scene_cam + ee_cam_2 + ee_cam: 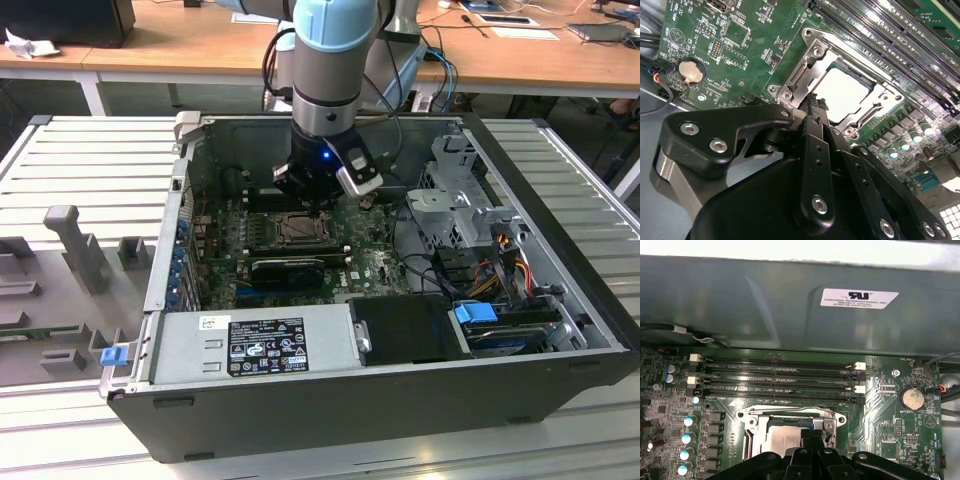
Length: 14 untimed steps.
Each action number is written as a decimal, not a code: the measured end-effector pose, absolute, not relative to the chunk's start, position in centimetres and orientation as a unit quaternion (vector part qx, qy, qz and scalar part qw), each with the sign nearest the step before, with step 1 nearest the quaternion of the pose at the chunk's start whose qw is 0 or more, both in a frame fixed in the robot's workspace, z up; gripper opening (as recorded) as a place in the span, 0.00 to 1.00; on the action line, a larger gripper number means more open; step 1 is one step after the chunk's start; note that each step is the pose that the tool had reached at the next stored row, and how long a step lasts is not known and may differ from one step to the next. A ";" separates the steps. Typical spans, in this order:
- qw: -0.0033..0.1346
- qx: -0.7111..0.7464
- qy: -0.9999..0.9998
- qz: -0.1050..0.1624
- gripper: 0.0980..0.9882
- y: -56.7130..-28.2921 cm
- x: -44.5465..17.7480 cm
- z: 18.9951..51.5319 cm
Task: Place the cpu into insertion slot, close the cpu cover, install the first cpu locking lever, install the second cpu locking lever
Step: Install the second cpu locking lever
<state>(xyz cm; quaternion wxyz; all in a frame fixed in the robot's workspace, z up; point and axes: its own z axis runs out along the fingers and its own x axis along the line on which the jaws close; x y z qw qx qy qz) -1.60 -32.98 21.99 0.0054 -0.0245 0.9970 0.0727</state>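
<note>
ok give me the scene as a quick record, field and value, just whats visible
setting: open computer case on a ribbed metal bench
pincer: low over the insertion slot, fingers together at the cover's edge
cpu: pale square chip lying in the slot
cpu cover: metal frame down around the chip
nearby: memory slots, coin battery

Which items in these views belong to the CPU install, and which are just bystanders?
In the job:
- cpu, seated in the insertion slot
- cpu cover, down around it
- gripper, at the socket's edge

Bystanders:
- memory slots
- coin cell battery
- power supply
- drive cage
</note>
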 end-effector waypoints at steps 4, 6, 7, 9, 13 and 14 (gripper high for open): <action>0.005 -0.024 0.997 0.073 0.01 -33.2 -1.6 22.0; 0.005 -0.024 0.997 0.073 0.01 -33.2 -1.6 22.2; 0.005 -0.024 0.997 0.073 0.01 -33.2 -1.6 22.6; 0.005 -0.024 0.997 0.073 0.01 -33.3 -1.6 22.8; 0.005 -0.024 0.997 0.073 0.01 -33.4 -1.6 22.7; 0.005 -0.024 0.997 0.073 0.01 -33.5 -1.6 22.7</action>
